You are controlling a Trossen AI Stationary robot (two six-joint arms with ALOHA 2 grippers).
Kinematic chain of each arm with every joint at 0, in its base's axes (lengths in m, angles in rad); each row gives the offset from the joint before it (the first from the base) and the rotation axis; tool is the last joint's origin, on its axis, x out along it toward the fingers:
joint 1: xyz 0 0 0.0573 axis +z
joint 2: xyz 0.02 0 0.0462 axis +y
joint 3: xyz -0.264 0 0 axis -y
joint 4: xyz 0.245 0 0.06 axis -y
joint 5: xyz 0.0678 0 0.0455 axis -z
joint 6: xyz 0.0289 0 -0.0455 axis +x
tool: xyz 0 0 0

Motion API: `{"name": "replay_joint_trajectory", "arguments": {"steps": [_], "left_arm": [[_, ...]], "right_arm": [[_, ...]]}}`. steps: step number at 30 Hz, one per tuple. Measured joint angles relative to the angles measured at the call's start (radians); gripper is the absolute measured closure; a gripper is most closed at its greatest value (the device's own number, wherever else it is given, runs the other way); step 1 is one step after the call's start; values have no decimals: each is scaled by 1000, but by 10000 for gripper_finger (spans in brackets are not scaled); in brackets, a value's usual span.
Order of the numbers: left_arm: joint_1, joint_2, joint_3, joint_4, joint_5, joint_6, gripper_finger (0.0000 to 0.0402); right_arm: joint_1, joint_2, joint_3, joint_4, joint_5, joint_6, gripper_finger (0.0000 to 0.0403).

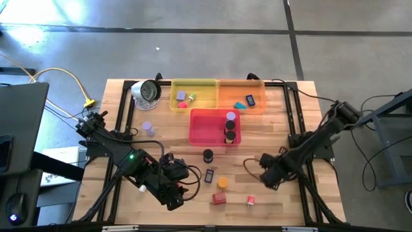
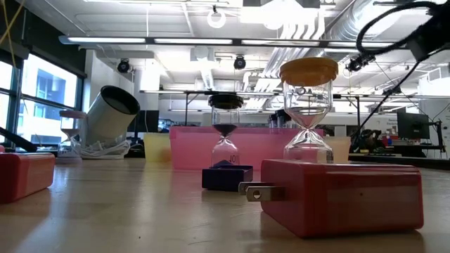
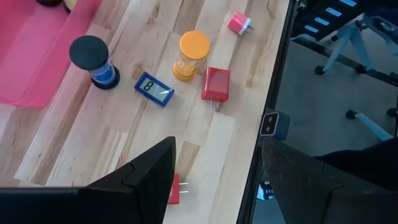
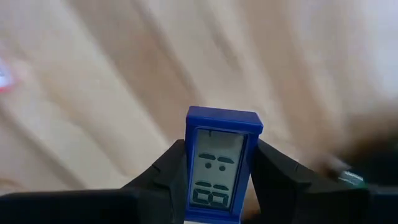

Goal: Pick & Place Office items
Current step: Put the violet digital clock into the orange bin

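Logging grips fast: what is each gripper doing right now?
Left gripper: open, holding nothing.
Right gripper: shut on the small blue rectangular digital clock.

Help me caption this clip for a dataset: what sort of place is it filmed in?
Probably an industrial lab or workshop: exposed ceiling ducts and strip lights hang over an open hall, and the wooden table stands on a bare concrete floor.

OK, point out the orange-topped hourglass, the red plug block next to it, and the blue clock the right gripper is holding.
orange-topped hourglass (image 3: 193,46), left wrist view, on its orange top cap.
red plug block (image 3: 216,83), left wrist view, on its red top face.
blue clock (image 4: 222,163), right wrist view, on its display, between the right gripper's fingers.
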Motion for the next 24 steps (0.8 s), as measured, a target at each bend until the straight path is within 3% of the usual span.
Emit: {"name": "replay_joint_trajectory", "arguments": {"steps": [7,12,19,24], "left_arm": [[7,0,0,0,1,70,170],[38,0,0,-4,1,154,170],[78,0,0,-63,14,243,170],[138,-16,0,-113,15,320,170]], "right_arm": [[-107,-144,48,-187,106,-69,273],[-246,-192,133,-305,218,-166,273],[-527,-199,290,-318,319,-447,273],[-769,-196,353,-233,338,-658,273]]}}
